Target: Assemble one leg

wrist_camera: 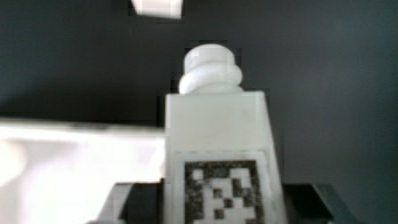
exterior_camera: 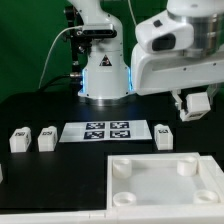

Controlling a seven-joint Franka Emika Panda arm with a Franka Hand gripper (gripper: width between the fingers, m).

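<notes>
In the wrist view my gripper is shut on a leg. The leg is a small white block with a black-and-white tag on its face and a rounded screw end pointing away from me. The dark fingers press on both its sides. In the exterior view the gripper hangs at the right, above the table, with the leg in it. Below it lies the large white square piece with round corner sockets. Three more legs lie on the table: two at the left and one at the right.
The marker board lies in the middle of the black table, in front of the robot base. The square piece's edge also shows in the wrist view, and a small white part lies beyond the held leg.
</notes>
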